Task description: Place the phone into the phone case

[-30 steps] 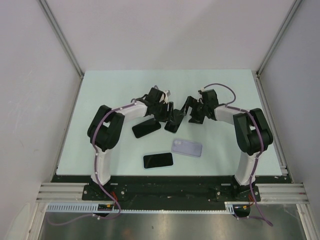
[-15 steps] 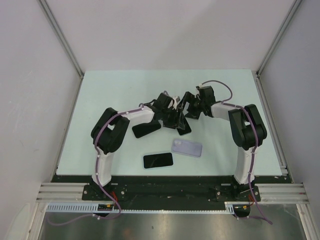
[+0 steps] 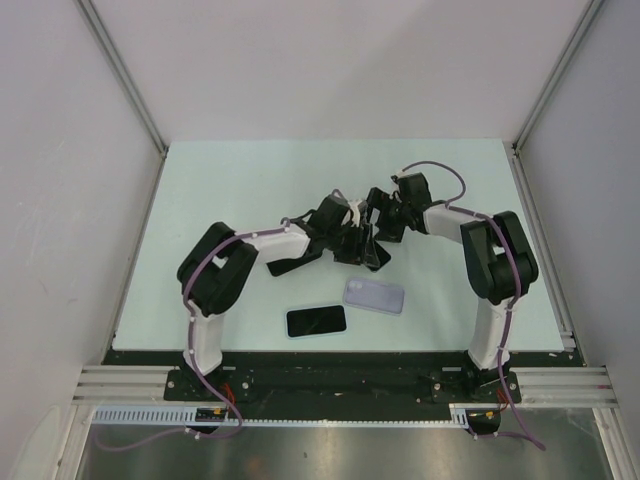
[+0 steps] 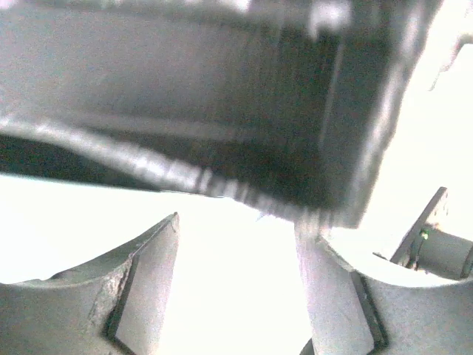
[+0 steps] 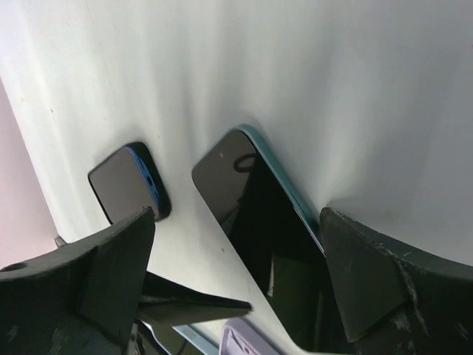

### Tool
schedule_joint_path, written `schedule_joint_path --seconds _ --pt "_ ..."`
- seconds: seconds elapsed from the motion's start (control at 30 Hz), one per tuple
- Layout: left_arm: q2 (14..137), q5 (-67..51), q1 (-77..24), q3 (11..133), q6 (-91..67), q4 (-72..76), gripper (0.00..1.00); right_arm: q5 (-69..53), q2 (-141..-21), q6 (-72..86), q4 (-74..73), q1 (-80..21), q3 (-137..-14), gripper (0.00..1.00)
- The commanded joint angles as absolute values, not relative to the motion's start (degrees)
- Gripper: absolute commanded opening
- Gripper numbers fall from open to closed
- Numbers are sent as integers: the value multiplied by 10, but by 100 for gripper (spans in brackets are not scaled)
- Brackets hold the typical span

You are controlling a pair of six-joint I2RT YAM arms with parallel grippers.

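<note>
A black phone is between the two grippers at mid-table. In the left wrist view the right gripper's black finger lies across just beyond my left gripper (image 4: 240, 220), whose right fingertip (image 4: 314, 244) nearly touches its corner; the jaws stand apart with only bright table between them. My right gripper (image 5: 236, 211) is open, and the left gripper's black fingertip shows beside its left finger. A phone (image 3: 316, 321) with a light blue rim lies face up near the front; the black phone between the grippers fills the right wrist view.
A lavender case (image 3: 374, 295) lies just right of the front phone. Another dark phone (image 3: 285, 267) with a blue rim lies partly under the left forearm. Left gripper (image 3: 350, 232) and right gripper (image 3: 382, 222) are almost touching.
My left gripper has shifted right, and the black phone has moved right with it. The right gripper has barely moved.
</note>
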State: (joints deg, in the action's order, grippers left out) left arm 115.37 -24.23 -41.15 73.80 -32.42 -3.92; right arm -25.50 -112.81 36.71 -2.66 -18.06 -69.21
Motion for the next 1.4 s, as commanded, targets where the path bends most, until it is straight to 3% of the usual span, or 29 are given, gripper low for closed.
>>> schedule_joint_path --seconds 0.0,0.3,0.57,0.73,1.0,1.37 --pt "1059 -265 -393 700 -287 -14 68 -230 -1072 324 -121 -158 -684 97" --pt "1055 -303 -312 717 -244 -18 69 -214 -1007 297 -163 -137 -637 99" --pt "1205 -269 -294 894 -190 -131 68 -246 -943 320 -119 -134 -512 99" --pt "1278 -267 -294 955 -180 -173 68 -267 -958 342 -80 -160 -494 99" --pt "1267 -290 -301 882 -198 -170 66 -299 -1033 397 25 -200 -488 99" --pt "1165 -339 -333 796 -239 -78 64 -294 -1036 388 31 -199 -487 99"
